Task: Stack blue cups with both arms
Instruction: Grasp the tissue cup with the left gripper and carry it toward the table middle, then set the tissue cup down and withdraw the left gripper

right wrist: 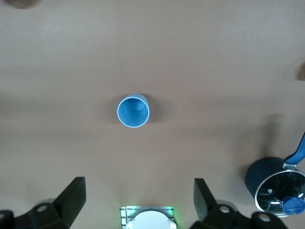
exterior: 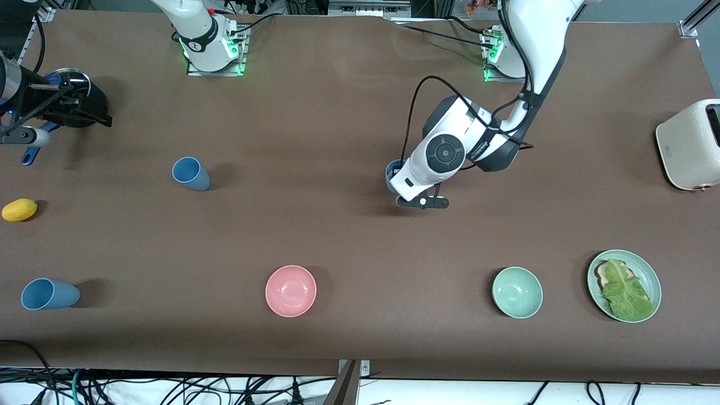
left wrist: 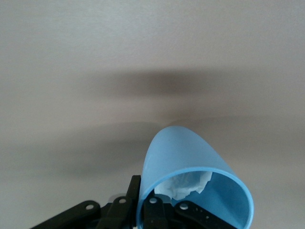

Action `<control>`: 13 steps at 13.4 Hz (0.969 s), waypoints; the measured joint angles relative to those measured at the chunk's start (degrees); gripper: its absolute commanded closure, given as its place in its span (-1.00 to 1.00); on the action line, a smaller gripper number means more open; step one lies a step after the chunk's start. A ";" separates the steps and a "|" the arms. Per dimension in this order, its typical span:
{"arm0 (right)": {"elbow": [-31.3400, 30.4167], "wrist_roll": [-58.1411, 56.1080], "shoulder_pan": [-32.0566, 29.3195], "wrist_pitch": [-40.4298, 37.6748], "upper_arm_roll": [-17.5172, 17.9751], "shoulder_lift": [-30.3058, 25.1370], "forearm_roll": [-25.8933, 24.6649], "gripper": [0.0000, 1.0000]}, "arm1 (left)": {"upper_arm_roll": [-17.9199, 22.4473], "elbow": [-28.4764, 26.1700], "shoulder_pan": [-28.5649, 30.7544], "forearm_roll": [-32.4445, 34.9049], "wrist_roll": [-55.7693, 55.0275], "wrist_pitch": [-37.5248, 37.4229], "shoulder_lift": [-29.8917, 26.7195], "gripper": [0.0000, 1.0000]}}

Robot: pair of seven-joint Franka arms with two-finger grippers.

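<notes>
Brown cloth covers the table [exterior: 337, 112], and near its middle I have the left gripper [exterior: 421, 201] [left wrist: 147, 202] low over the cloth, its fingers clamped on the rim wall of a blue cup [exterior: 392, 171] [left wrist: 190, 167], one finger inside and one outside. In the left wrist view the cup tips away from the camera and something white and crumpled [left wrist: 188, 183] shows inside it. From that held cup, a second cup [exterior: 191, 173] [right wrist: 133, 110] stands upright at 9 o'clock, well apart. The right gripper [right wrist: 140, 198] hangs high over this one with its fingers spread wide, touching nothing. A third cup [exterior: 49, 294] sits toward 8 o'clock, near the table edge closest to the front camera, at the right arm's end. A pink bowl [exterior: 291, 291] lies at 7 o'clock from the held cup and a green bowl [exterior: 517, 292] at 4 o'clock, with a green plate [exterior: 652, 281] carrying toast and a lettuce leaf just beside it. A cream toaster [exterior: 689, 146] sits at 3 o'clock by the table's end. At 9 o'clock, past the second cup, I see a yellow fruit [exterior: 19, 210] and a black pot [exterior: 84, 104] [right wrist: 259, 174].
</notes>
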 measured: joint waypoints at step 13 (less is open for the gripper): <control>0.07 -0.02 -0.06 0.00 -0.24 -0.01 0.00 -1.00 | 1.66 13.88 4.62 0.01 0.06 -16.48 -5.02 -1.00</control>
